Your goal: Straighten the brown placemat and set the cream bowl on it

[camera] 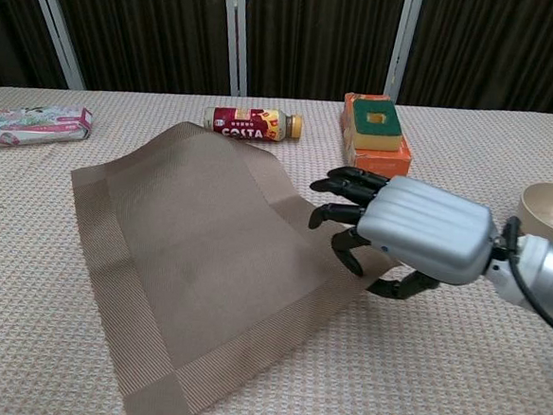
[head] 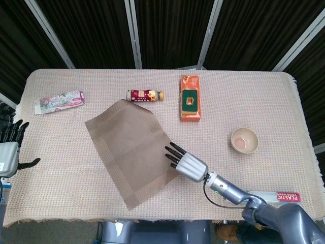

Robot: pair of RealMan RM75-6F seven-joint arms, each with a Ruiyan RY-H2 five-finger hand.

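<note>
Woven brown placemat (head: 130, 148) buckles under metallic right robot hand (head: 186, 163).

placemats: one, brown placemat (head: 131, 148)
bowls: one, cream bowl (head: 245, 140)
bottles: one, coffee bottle (head: 145, 95)
orange boxes: one (head: 190, 98)
flat packets: one, floral (head: 59, 101)
plastic wrap boxes: one (head: 275, 196)
hands: two, left hand (head: 9, 151), right hand (head: 187, 163)
</note>
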